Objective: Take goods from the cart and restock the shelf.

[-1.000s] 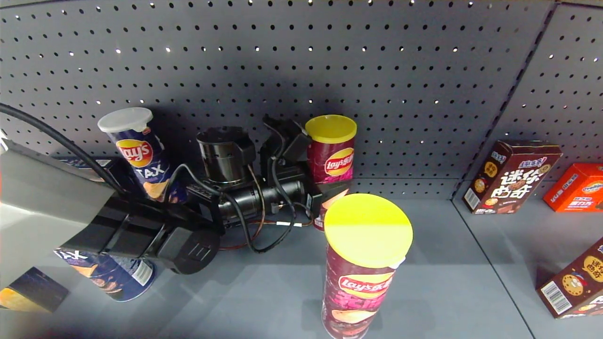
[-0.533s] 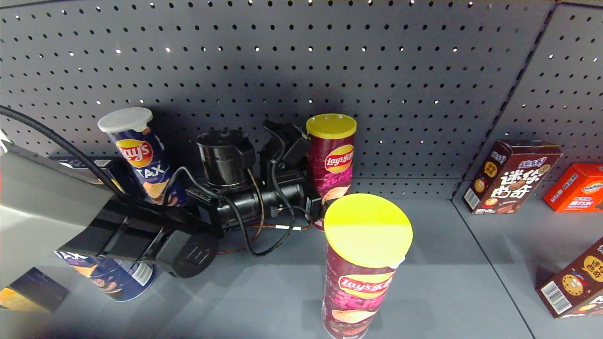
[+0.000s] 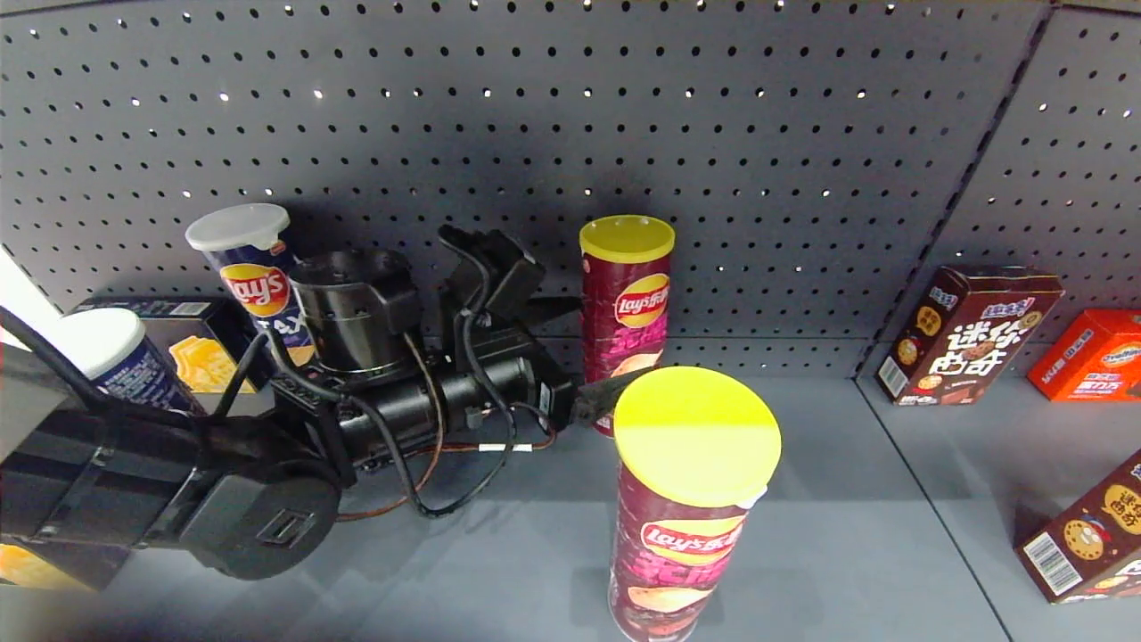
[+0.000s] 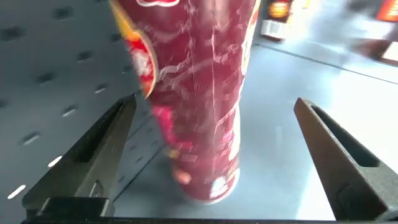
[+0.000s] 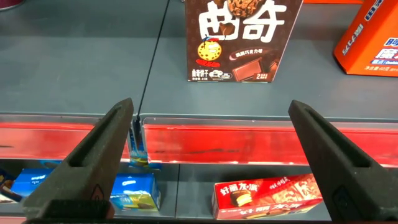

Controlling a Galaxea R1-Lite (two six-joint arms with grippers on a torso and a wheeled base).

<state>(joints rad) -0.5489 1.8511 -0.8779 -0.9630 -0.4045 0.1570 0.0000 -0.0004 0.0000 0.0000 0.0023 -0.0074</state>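
Two black fingers of the left jaws are standing wide apart. The maroon chip can is rising between them with a gap on either side, so I am reading it as not gripped. That can is standing upright at the back of the shelf, just in front of the pegboard wall, with the left jaws sitting low beside its base. The right jaws are also gaping wide with nothing between them, hanging before the edge of the same shelf, where a brown cookie box and an orange box are standing.

Working outward, a second maroon can is standing nearer the front, apart from the first. To the left, a blue can is standing near the wall, and a white-lidded blue can is sitting close by my left arm.

I am judging this placement as good as done — can on the shelf, upright, left jaws free of it. What is remaining is drawing the left arm clear without clipping the can, then going back to the cart — how many goods are waiting there I cannot tell.
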